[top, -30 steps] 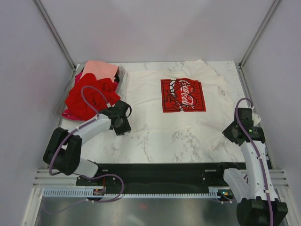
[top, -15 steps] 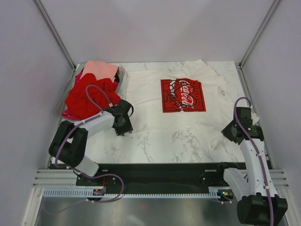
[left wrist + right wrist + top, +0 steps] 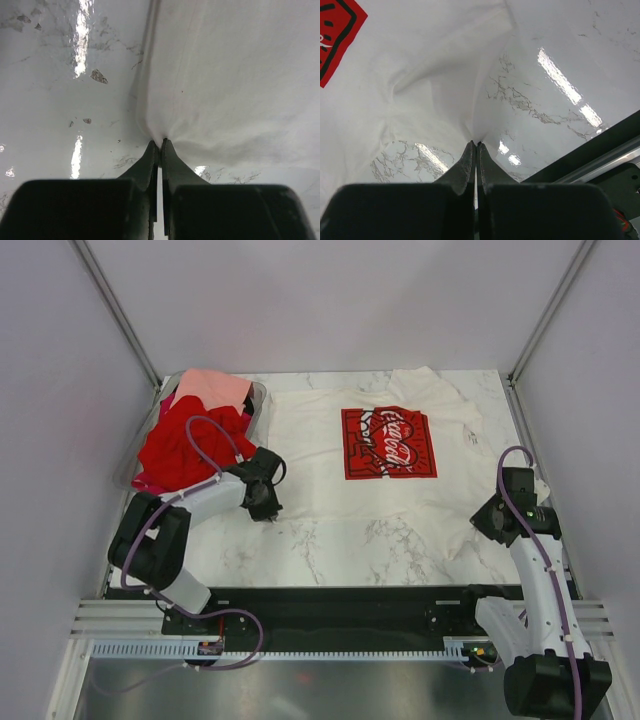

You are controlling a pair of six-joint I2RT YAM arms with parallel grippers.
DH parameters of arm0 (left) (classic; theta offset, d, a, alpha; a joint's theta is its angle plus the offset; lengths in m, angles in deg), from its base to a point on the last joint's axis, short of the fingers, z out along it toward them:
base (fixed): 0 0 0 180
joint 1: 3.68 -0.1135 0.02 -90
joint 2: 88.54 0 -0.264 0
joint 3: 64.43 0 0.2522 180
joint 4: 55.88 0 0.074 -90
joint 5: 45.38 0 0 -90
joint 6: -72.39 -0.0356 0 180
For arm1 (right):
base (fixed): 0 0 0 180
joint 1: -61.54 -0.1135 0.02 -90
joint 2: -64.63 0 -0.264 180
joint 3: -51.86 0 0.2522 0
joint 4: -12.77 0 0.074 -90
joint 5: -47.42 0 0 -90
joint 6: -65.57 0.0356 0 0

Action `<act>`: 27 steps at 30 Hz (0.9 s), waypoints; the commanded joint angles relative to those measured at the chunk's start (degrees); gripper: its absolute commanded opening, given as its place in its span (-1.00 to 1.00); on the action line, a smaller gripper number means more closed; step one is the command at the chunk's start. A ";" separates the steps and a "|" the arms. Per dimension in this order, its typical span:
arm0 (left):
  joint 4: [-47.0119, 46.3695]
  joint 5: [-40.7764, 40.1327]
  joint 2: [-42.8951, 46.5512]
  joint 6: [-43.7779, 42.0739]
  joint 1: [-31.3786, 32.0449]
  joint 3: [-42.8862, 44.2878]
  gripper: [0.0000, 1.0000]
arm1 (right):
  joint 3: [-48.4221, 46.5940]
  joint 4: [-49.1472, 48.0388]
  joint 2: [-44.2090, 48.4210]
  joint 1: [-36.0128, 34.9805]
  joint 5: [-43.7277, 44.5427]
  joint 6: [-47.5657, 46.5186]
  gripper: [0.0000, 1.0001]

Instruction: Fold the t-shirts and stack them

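Note:
A cream-white t-shirt [image 3: 330, 475] with a red square Coca-Cola print [image 3: 390, 442] lies spread flat on the marble table. My left gripper [image 3: 265, 508] is shut on its near left hem corner; the cloth [image 3: 220, 90] bunches at the fingertips in the left wrist view. My right gripper [image 3: 492, 521] is shut on its near sleeve, the cloth [image 3: 430, 85] puckering at the tips in the right wrist view. Bright red t-shirts [image 3: 190, 445] and a salmon-pink one [image 3: 212, 387] are heaped at the back left.
A clear plastic bin [image 3: 257, 398] sits under the heap of shirts at the back left corner. A black rail [image 3: 340, 605] runs along the table's near edge, also visible in the right wrist view [image 3: 600, 150]. Walls close in on both sides and the back.
My left gripper has moved right and slightly away, to the shirt's near left corner. My right gripper has barely moved at the near sleeve.

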 commanded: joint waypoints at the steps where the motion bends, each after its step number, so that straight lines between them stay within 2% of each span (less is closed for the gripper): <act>1: -1.57 1.81 3.95 -0.34 -0.07 -0.29 -0.96 | 0.26 0.47 0.96 0.31 -1.69 0.04 -1.00; 7: 0.55 3.58 13.19 1.34 -0.07 -4.51 -0.96 | -1.04 3.37 4.13 0.31 -6.00 2.68 -1.00; 12: 5.12 4.45 15.66 -0.85 -1.03 -1.27 -0.96 | -7.63 3.03 1.59 0.31 -6.01 2.24 -1.00; 20: 8.20 6.56 11.80 -4.72 -6.04 9.19 -0.96 | -18.01 -8.92 -13.17 0.31 -12.94 -2.15 -1.00; 27: 9.25 10.78 3.54 -7.01 -11.31 19.37 -0.96 | -32.94 -9.90 -31.01 0.22 -12.77 -5.75 -1.00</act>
